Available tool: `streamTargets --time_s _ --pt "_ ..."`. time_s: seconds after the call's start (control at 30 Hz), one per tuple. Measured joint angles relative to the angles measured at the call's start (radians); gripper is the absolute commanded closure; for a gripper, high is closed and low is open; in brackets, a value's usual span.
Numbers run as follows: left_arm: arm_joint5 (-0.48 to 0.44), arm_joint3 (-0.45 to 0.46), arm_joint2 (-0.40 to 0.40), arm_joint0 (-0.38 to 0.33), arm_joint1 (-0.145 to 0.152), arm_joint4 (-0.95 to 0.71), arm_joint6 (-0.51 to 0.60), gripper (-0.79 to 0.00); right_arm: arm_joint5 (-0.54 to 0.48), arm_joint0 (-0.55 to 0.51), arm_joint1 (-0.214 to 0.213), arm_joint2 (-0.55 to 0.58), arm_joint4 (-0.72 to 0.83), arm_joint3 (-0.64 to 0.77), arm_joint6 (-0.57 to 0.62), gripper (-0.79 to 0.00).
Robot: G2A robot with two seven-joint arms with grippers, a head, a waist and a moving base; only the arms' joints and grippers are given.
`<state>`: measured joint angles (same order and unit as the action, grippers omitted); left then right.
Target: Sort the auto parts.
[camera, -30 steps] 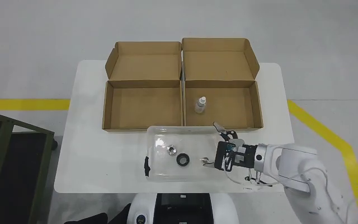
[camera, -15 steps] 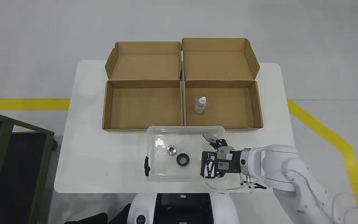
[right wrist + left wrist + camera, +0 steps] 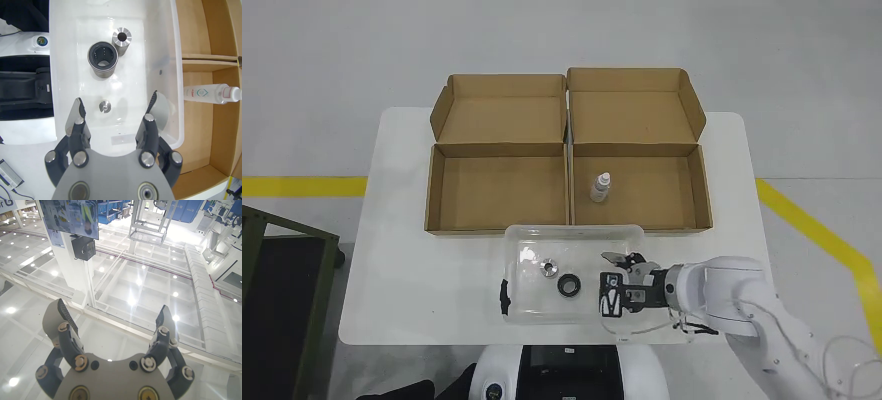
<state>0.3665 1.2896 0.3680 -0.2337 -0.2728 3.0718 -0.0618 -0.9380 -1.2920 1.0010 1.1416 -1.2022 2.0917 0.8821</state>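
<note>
Looking down in the top view, a white table [image 3: 392, 250] takes up the middle of the frame, with two open cardboard boxes side by side across its upper half: the left box [image 3: 497, 190] and the right box [image 3: 662, 190]. A small white bottle [image 3: 599, 186] sits in the right box, near its left wall. Just below the boxes, at lower centre, is a clear plastic bin [image 3: 532, 298] holding a silver sleeve [image 3: 549, 267] and, just beside it to the lower right, a black-lined bearing [image 3: 569, 286]. An arm comes in from the lower right, and the right gripper [image 3: 610, 284] hangs over the bin's right end with its claw spread and nothing in it. In the left wrist view, the left gripper [image 3: 112, 306] points up at a bright ceiling [image 3: 132, 279], its fingers wide apart and pinching nothing. In the right wrist view, the right gripper [image 3: 117, 96] hangs above the clear plastic bin [image 3: 175, 56], its spread fingers either side of a small silver stud [image 3: 105, 106] without touching it. Beyond the stud, the black-lined bearing [image 3: 102, 59] and the silver sleeve [image 3: 121, 40] stand upright, close together. The small white bottle [image 3: 209, 93] sits in the right box [image 3: 196, 132], just past the bin's wall.
</note>
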Motion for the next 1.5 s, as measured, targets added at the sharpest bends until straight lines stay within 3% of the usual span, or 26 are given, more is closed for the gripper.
streamTargets --time_s 0.4,1.07,1.5 --pt "0.0 0.0 0.0 0.0 0.0 0.0 0.0 -0.785 0.048 0.096 -0.043 -0.149 -0.018 -0.022 0.048 -0.459" --pt "0.0 0.0 0.0 0.0 0.0 0.0 0.0 -0.785 0.152 0.311 -0.136 -0.4 0.094 -0.057 0.152 -0.391" --pt "0.0 0.0 0.0 0.0 0.0 0.0 0.0 -0.785 0.196 0.436 -0.16 -0.539 0.182 -0.083 0.196 -0.366"
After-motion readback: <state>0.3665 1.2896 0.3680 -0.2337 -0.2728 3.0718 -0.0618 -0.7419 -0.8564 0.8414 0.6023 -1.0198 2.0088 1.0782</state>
